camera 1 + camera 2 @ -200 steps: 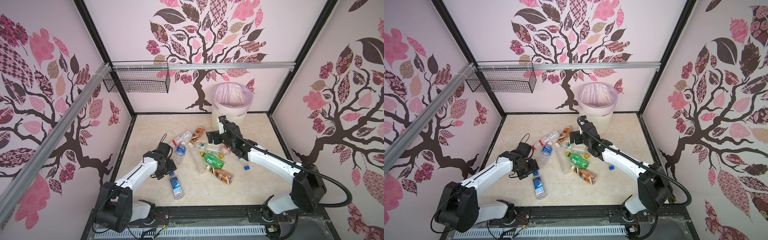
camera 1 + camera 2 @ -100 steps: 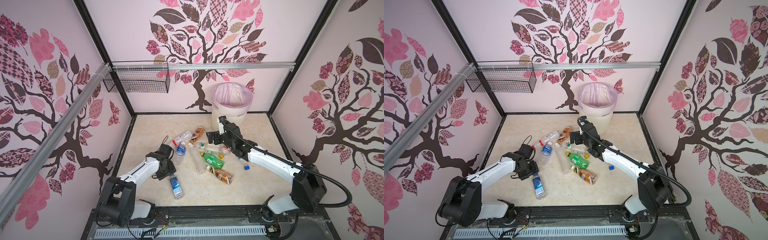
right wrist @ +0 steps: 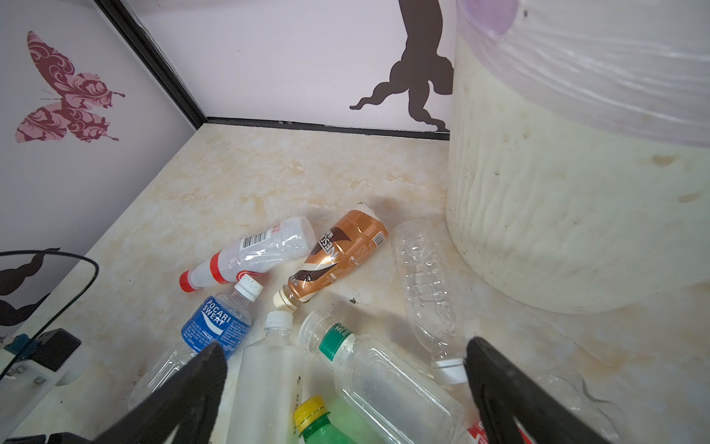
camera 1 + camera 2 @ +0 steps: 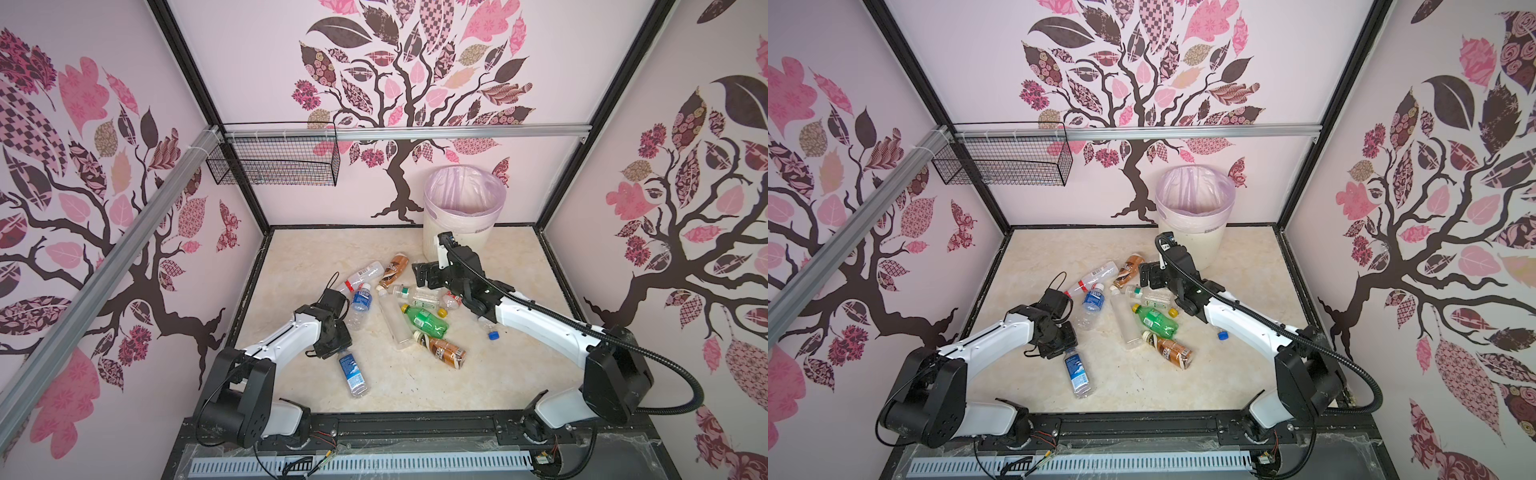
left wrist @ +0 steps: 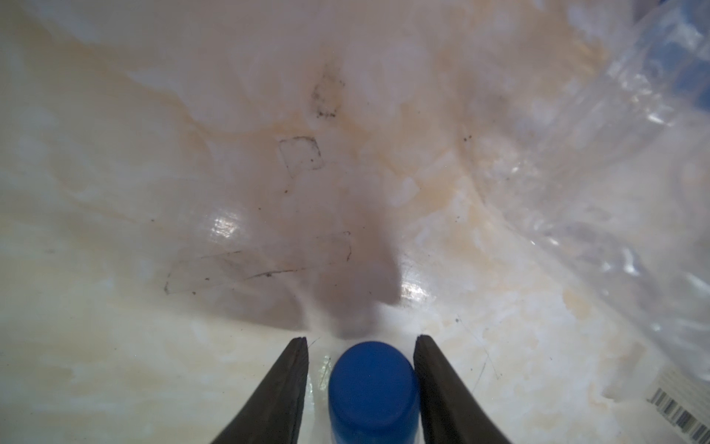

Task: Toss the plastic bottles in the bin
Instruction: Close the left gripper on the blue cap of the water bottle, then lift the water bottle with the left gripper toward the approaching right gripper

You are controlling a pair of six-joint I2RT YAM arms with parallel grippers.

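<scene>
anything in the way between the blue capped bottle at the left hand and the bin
Yes. The other bottles lie on the floor between the blue-capped bottle and the bin, and the right hand hangs open over them, close in front of the bin. A carry would likely need to go above or around it.

White lettering "POCARI SWEAT" is shown on the blue label of a clear bottle (image 3: 217,325). "NESC" is read on the brown-labelled bottle (image 3: 342,250). Barcodes, their digits illegible, are printed on the red-capped bottle (image 3: 255,246) and on a white label (image 5: 678,417).
</scene>
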